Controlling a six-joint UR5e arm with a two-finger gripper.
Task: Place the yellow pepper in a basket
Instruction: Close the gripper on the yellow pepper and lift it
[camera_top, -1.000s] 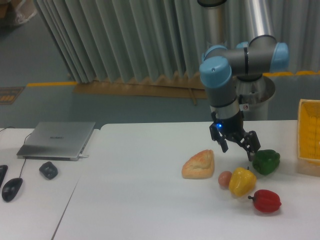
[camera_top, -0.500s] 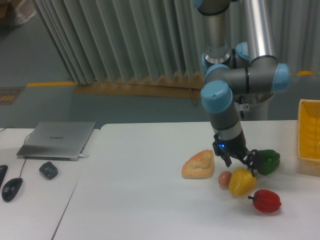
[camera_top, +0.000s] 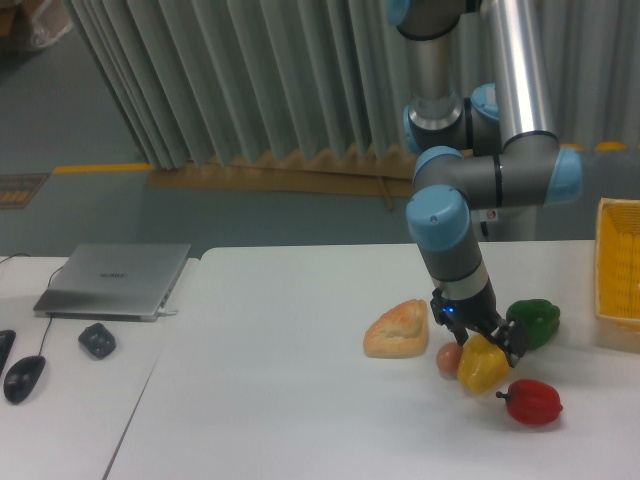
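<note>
Looking at your gripper (camera_top: 483, 343), you saw its jaws spread around the yellow pepper's (camera_top: 483, 366) top, not clenched; the basket (camera_top: 620, 262) stood well apart.

End effector (camera_top: 482, 343) straddling yellow pepper (camera_top: 483, 367), fingers spread.

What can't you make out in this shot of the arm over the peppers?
- Pincer: its fingertips merge with the yellow pepper, so whether it has closed on the pepper is unclear.
- Basket: cut off by the right edge, so only its left part shows, and its inside is hidden.
- Small round item beside the bread: partly behind the yellow pepper and too blurred to identify.
</note>
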